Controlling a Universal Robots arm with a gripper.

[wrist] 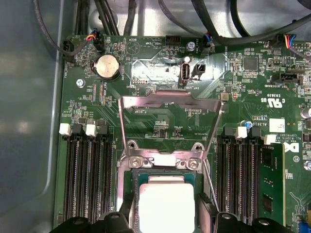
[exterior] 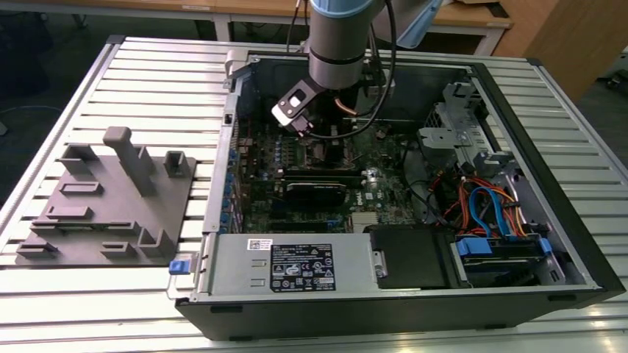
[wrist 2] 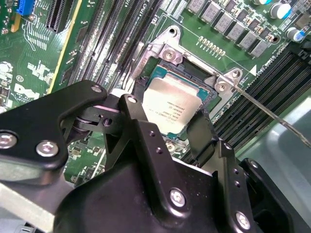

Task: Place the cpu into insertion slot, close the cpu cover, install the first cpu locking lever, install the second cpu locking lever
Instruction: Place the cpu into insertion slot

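Note:
The cpu (wrist 2: 171,103), a small square chip with a silver top, lies level in or just over the insertion slot (wrist 2: 167,52) on the green motherboard. My gripper (wrist 2: 167,116) reaches down over it with one black finger beside each of two opposite edges, part open around the chip. In the first wrist view the cpu (wrist: 165,196) sits between the fingertips (wrist: 127,211) inside the insertion slot (wrist: 160,162). The cpu cover (wrist: 170,101) stands swung back, away from the socket. A thin wire locking lever (wrist 2: 272,116) sticks out beside the socket. In the exterior view my gripper (exterior: 300,131) hangs over the socket area.
The open computer case (exterior: 549,287) lies on a slatted metal table (exterior: 147,81). Black memory slots (wrist: 87,179) flank the socket. A grey labelled power supply (exterior: 294,266) sits at the case's near side, with cables and drive bays (exterior: 490,213) toward the exterior view's right. A grey fixture block (exterior: 108,198) lies toward its left.

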